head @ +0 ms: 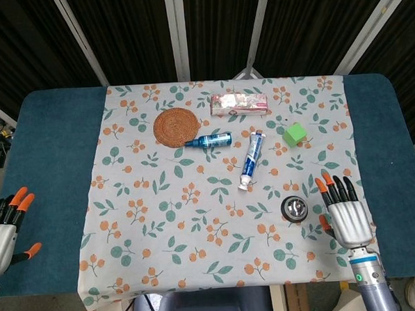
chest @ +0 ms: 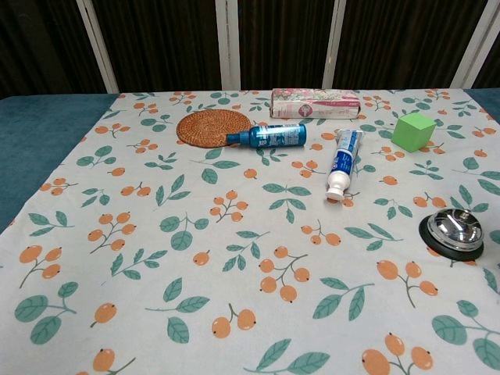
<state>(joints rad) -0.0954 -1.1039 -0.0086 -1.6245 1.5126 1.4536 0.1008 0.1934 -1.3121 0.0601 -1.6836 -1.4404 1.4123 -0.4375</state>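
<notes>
A chrome call bell (head: pixel 294 208) on a black base sits on the floral cloth at the front right; the chest view shows the bell (chest: pixel 456 231) near its right edge. My right hand (head: pixel 345 214) is raised just right of the bell, fingers spread, apart from it and holding nothing. My left hand (head: pixel 5 229) rests at the far left over the blue table edge, fingers apart and empty. Neither hand appears in the chest view.
Further back lie a woven coaster (head: pixel 177 125), a blue spray bottle (head: pixel 210 139), a toothpaste tube (head: pixel 251 159), a green cube (head: pixel 295 133) and a pink floral box (head: pixel 239 104). The floral cloth (head: pixel 162 220) covers the table's middle.
</notes>
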